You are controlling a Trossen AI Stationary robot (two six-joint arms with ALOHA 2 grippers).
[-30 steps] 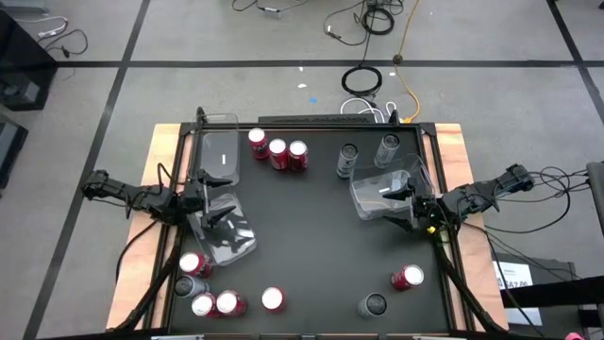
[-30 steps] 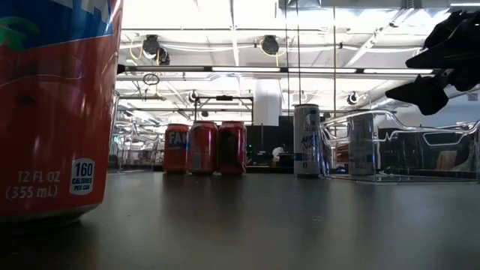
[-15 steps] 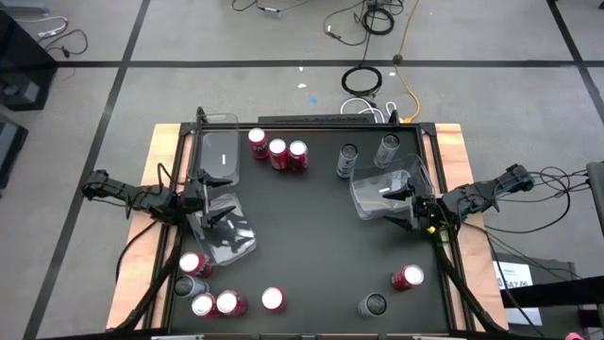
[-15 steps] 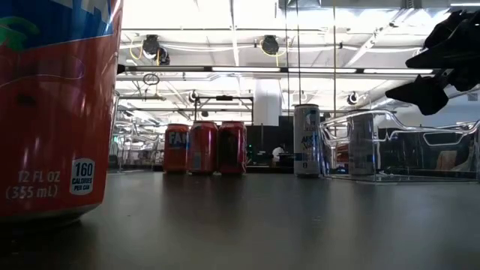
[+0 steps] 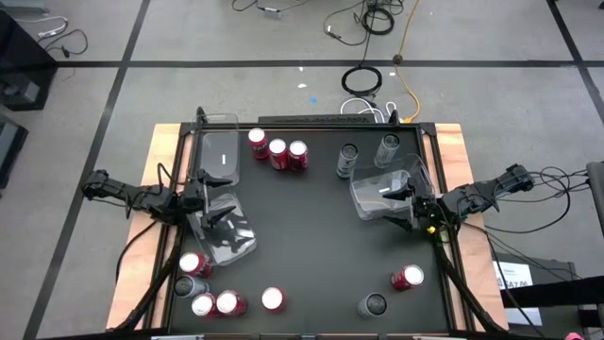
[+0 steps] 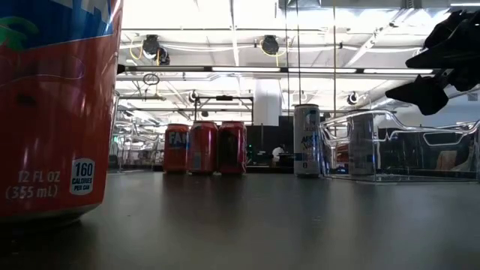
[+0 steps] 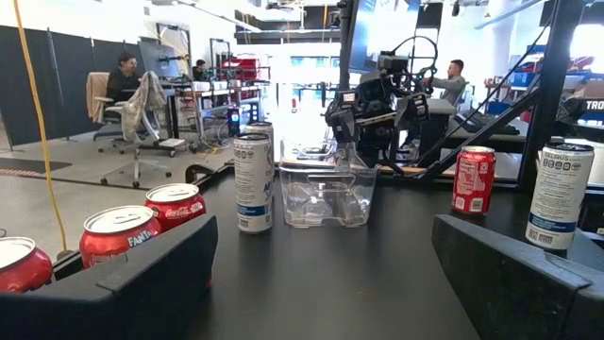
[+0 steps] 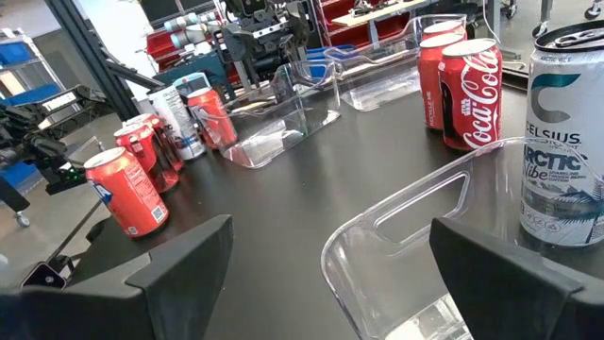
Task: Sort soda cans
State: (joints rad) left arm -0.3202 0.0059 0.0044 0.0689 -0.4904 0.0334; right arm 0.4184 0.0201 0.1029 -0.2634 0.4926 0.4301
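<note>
Both your grippers stand open and empty: the left gripper (image 5: 200, 200) over the left clear bin (image 5: 226, 236), the right gripper (image 5: 412, 203) at the right clear bin (image 5: 382, 194). No soda cans are in either bin yet. The near-left cluster of cans (image 5: 209, 291) is packed tight (red and one grey touching), so reaching into it will likely topple a neighbour. The three red cans (image 5: 277, 152) at the far edge stand shoulder to shoulder, with the same risk. Two grey cans (image 5: 368, 154) sit just behind the right bin; its wall blocks a direct approach. A red can (image 5: 408, 277) and a grey can (image 5: 374, 304) stand free near right.
</note>
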